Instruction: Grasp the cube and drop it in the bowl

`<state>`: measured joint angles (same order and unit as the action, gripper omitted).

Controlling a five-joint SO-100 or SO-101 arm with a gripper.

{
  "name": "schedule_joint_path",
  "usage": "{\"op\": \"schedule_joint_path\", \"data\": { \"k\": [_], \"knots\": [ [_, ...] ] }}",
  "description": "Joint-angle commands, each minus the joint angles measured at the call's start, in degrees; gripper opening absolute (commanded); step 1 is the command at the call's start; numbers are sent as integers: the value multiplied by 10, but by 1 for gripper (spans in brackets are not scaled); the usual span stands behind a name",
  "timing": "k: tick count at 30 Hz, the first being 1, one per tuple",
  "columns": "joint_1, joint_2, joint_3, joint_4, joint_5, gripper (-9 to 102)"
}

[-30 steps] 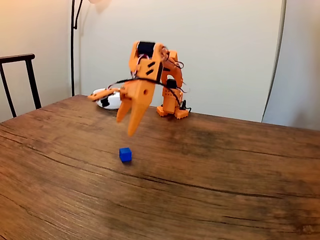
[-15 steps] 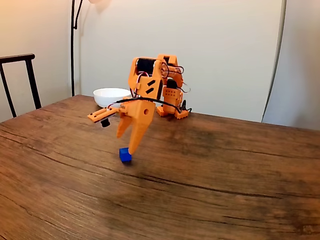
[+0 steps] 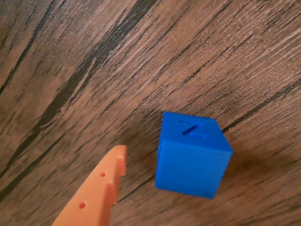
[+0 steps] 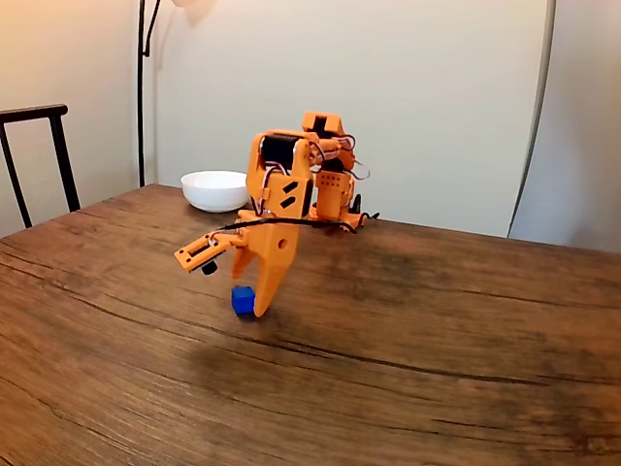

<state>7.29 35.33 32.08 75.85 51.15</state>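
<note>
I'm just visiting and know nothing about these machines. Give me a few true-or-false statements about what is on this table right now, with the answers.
1. The blue cube rests on the wooden table. True.
2. The cube already lies inside the white bowl. False: the bowl stands near the table's far edge, apart from the cube.
3. The gripper has its jaws spread open, down at the cube. True: one finger stands beside the cube, the other hangs apart from it.
4. The cube's faces are all plain. False: in the wrist view its top face bears an engraved mark like a Z.
5. The arm is orange. True.
</note>
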Motion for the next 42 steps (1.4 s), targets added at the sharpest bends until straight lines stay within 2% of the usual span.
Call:
{"op": "schedule_joint_path", "data": {
  "k": [1, 6, 14, 20, 26, 36, 42],
  "knots": [
    [1, 4, -21, -11, -4, 51],
    [4, -12, -21, -54, -2, 51],
    [0, -18, -21, -47, -5, 50],
    [-1, -18, -21, -47, -4, 35],
    [-2, -18, -17, -46, 1, 29],
    [-4, -18, -10, -44, 2, 29],
    [-4, -18, -13, -1, 2, 29]
  ]
}}
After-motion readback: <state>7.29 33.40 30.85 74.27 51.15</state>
